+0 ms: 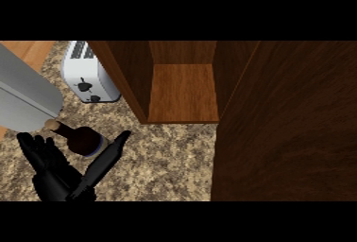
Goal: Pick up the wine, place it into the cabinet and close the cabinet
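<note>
- The wine (80, 138) is a dark bottle with a pale cork end, standing upright on the speckled desk (160, 160) at the view's left; you see its neck pointing up-left toward a grey object (24, 92) that stands in the upper left corner
- Your left hand (52, 172) shows at the lower left, black, with its fingers straight and spread; the thumb (105, 160) stretches out to the right of the bottle, so the bottle's base lies between thumb and fingers
- The hand is open and not yet curled round the bottle; whether any finger touches the glass cannot be told
- Your right hand shows nowhere in this view
- The cabinet (181, 90) stands open above and right of the bottle, its wooden shelf bare; the dark panel (286, 123) filling the right side is probably its swung-out door
- A white toaster (87, 71) sits on the desk just left of the cabinet's side wall, beyond the bottle
- Step in hand, as a judgement: the approach to the grasp, the first part of the task; nothing is yet lifted, placed or closed
- The next move calls for you to close fingers and thumb round the bottle's body, then lift it and carry it up-right onto the shelf, steering past the toaster and the cabinet's near wall
</note>
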